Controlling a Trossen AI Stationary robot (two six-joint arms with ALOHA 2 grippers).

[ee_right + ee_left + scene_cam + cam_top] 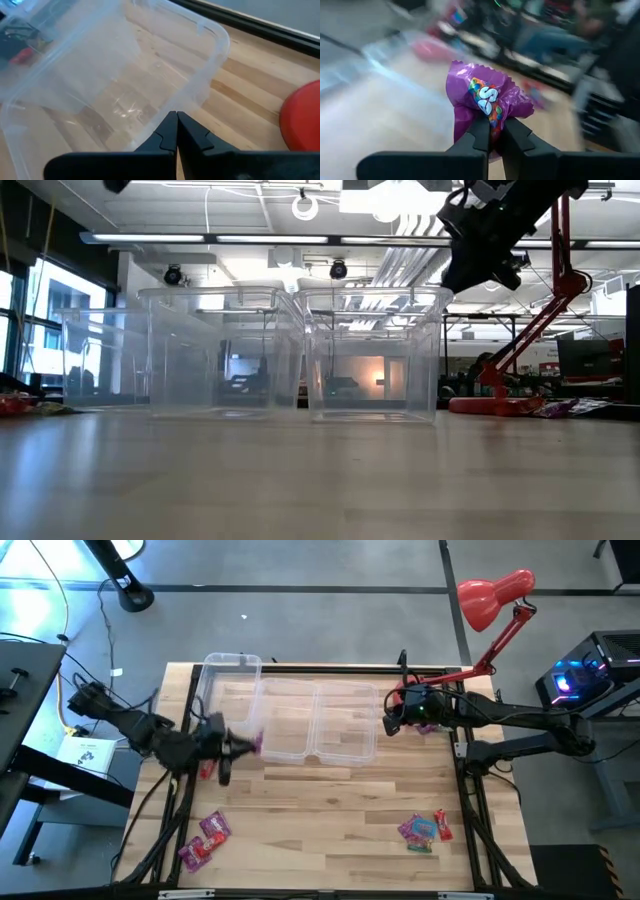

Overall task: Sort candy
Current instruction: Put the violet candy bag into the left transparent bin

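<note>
While a magenta packet (pixel 487 100) is pinched tight in the left gripper (pixel 243 746) just beside the clear bins (pixel 290 720) — raised, likely for dropping in — the right gripper (pixel 390 720), fingers pressed together on nothing, is parked at the bins' far end; loose candy (pixel 205 838) is left well short of them.

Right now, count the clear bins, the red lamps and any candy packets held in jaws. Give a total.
clear bins: 3
red lamp: 1
candy held in jaws: 1, the purple candy packet in the left gripper
Total: 5
</note>
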